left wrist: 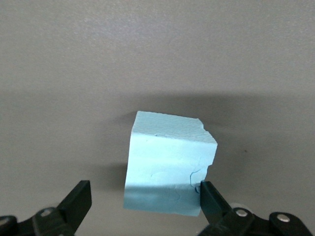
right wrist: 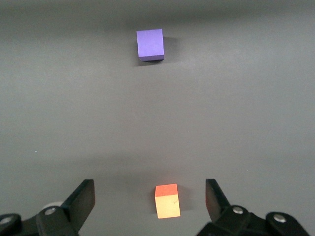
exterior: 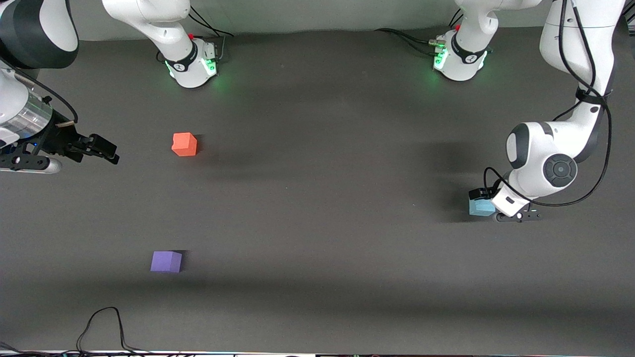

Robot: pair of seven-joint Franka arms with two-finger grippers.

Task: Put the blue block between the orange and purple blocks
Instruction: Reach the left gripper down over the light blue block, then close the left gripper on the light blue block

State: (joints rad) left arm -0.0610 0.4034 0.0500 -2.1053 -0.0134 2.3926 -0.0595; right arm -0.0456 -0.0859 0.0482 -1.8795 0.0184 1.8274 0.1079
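Left tool point(left wrist: 142, 204) open around blue block point(left wrist: 170, 164) on table

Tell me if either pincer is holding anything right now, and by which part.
Nothing is held. The left pincer is open around the blue block, one finger touching a side face; the right pincer waits open.

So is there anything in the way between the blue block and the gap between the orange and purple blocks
Nothing visible. The blue block sits at the left gripper, whose fingers are open around it. Only bare table lies between it and the gap between the orange block and purple block. The right gripper waits open.
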